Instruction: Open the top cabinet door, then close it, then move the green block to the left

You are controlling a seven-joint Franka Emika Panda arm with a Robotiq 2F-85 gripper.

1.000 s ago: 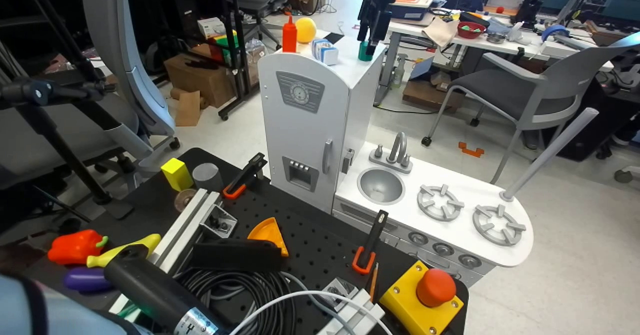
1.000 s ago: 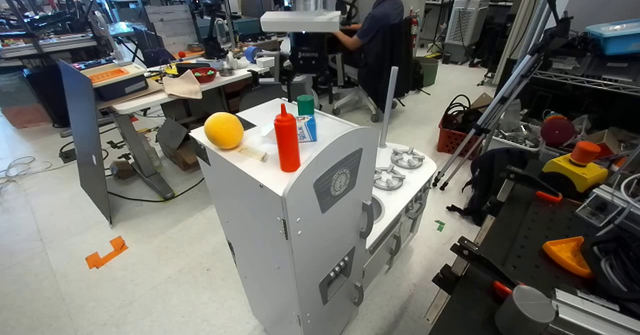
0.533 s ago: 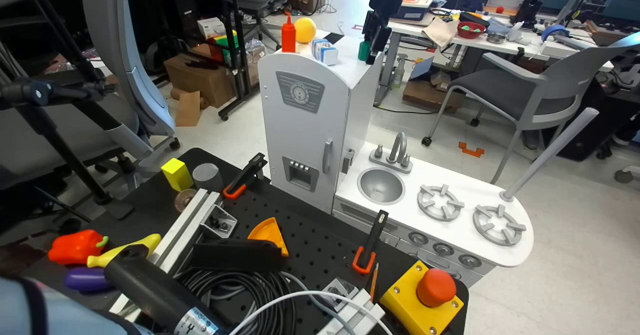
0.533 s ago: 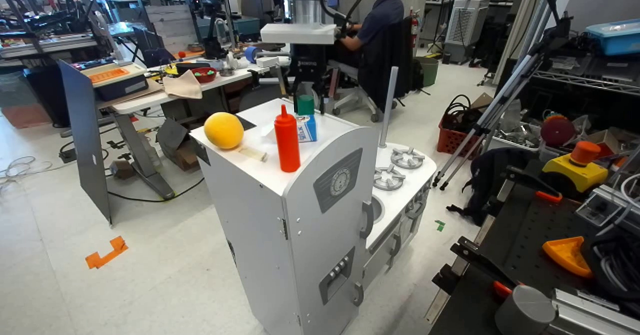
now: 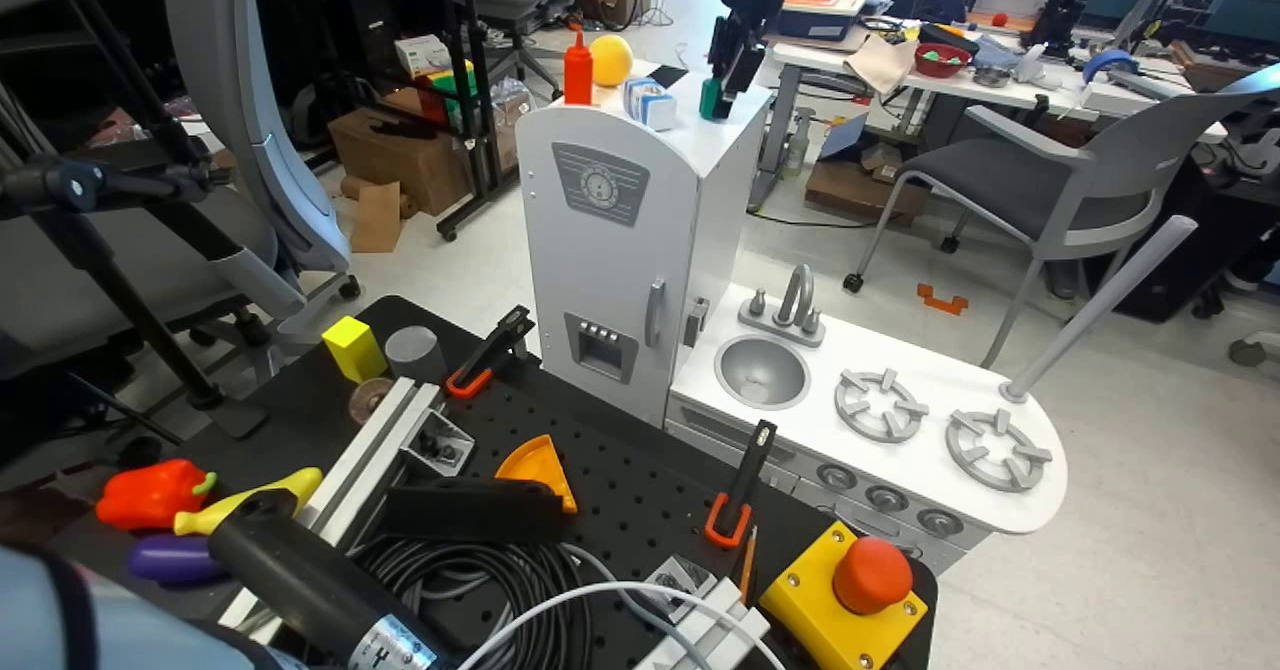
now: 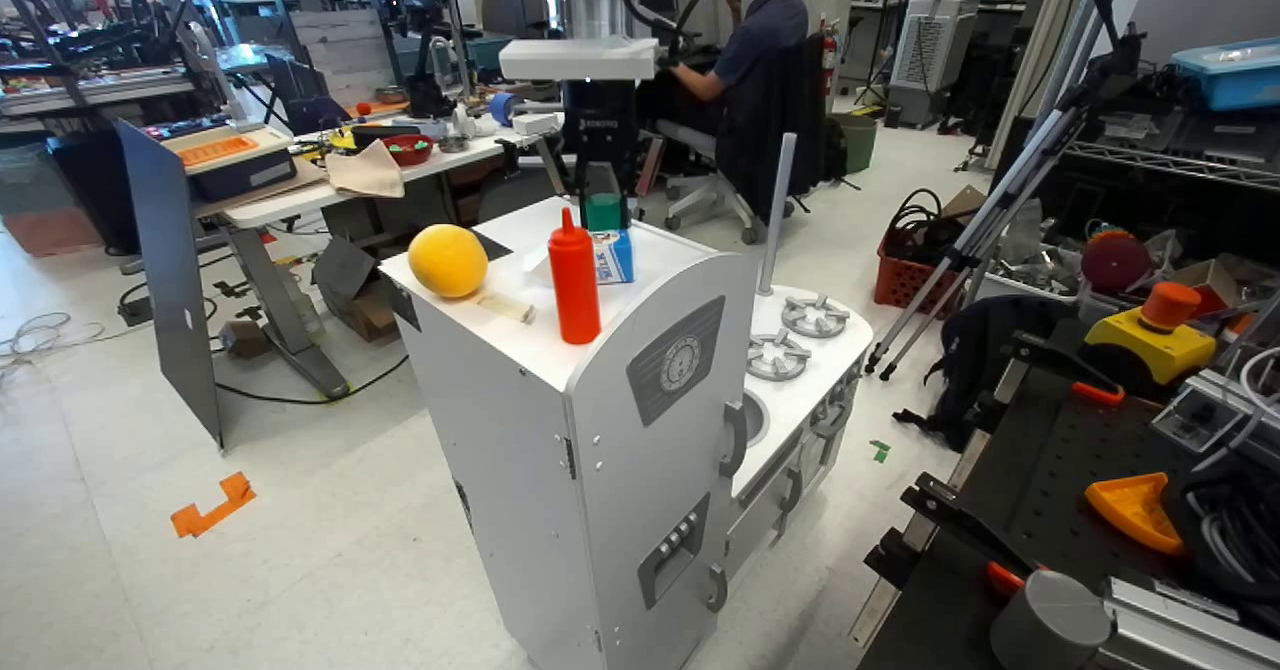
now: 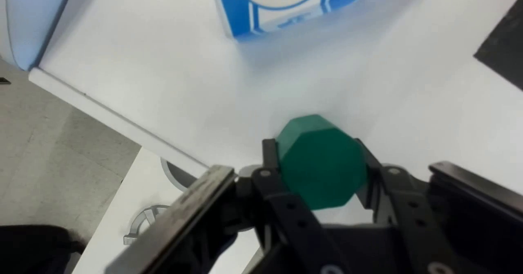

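Note:
My gripper is shut on the green block, a finger against each side of it in the wrist view. Both exterior views show the block at the top of the white toy cabinet, near its rear side edge. There the gripper reaches down around the block from above. Whether the block's base touches the surface, I cannot tell. The top cabinet door is the tall pale front panel with a grey dial mark, and it stands closed in both exterior views.
On the cabinet top a blue-and-white box lies close to the block. A red bottle and a yellow ball stand farther along. The low white counter with sink and burners adjoins the cabinet.
The gripper came down around the green block and its fingers closed on it. Block and gripper have since shifted slightly left in both exterior views. The door has not moved.

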